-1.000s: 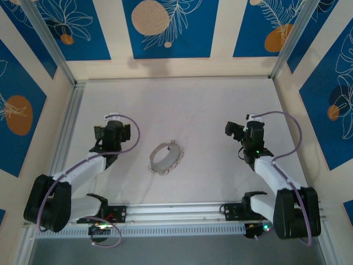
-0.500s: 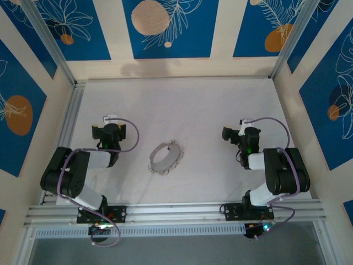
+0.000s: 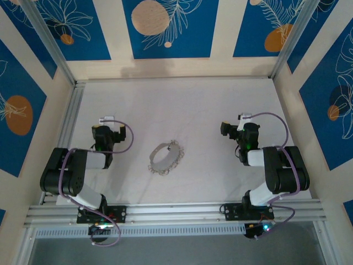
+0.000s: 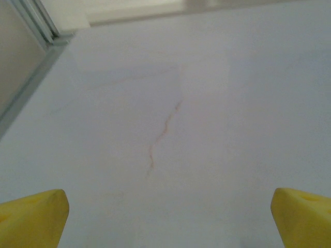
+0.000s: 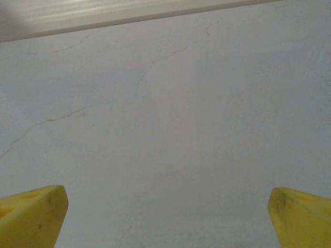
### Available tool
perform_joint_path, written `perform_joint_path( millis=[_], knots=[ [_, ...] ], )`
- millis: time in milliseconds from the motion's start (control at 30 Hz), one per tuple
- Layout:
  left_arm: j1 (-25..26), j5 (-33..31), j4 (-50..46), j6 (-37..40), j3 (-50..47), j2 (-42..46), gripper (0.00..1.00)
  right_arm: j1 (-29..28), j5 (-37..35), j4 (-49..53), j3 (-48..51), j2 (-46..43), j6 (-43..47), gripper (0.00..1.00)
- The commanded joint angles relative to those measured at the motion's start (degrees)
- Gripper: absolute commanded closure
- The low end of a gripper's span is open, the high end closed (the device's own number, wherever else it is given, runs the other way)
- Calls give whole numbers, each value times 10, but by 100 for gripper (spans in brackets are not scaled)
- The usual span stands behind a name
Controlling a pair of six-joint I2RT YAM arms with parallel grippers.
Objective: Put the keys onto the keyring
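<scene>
Pale grey counter (image 3: pixel 209 105) has thin hairline cracks (image 4: pixel 163 132) running across it, aluminium rail (image 3: pixel 176 211) along the near edge, and blue wall panels (image 3: pixel 190 33) with orange circles and white leaf outlines.

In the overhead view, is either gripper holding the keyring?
No, the keyring lies on the table between the arms, apart from the left gripper and the right gripper.

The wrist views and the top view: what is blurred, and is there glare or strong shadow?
Left wrist view: even light, the left gripper's yellow fingertips blurred. Right wrist view: a pale glare band along the top edge. Top external view: the broad grey band with a frilly edge fairly sharp, without strong shadow.
</scene>
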State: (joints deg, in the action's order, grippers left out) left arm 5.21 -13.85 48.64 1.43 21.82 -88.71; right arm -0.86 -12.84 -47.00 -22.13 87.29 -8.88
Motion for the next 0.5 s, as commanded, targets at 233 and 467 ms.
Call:
perform_joint_path(
  millis=[233,467],
  knots=[
    [-4,27,64,-3,-13,-5,0,-3,1,-13,-5,-1,15,1],
    [-4,36,63,2,-11,-7,0,-3,1,-14,-5,-1,15,1]
  ],
)
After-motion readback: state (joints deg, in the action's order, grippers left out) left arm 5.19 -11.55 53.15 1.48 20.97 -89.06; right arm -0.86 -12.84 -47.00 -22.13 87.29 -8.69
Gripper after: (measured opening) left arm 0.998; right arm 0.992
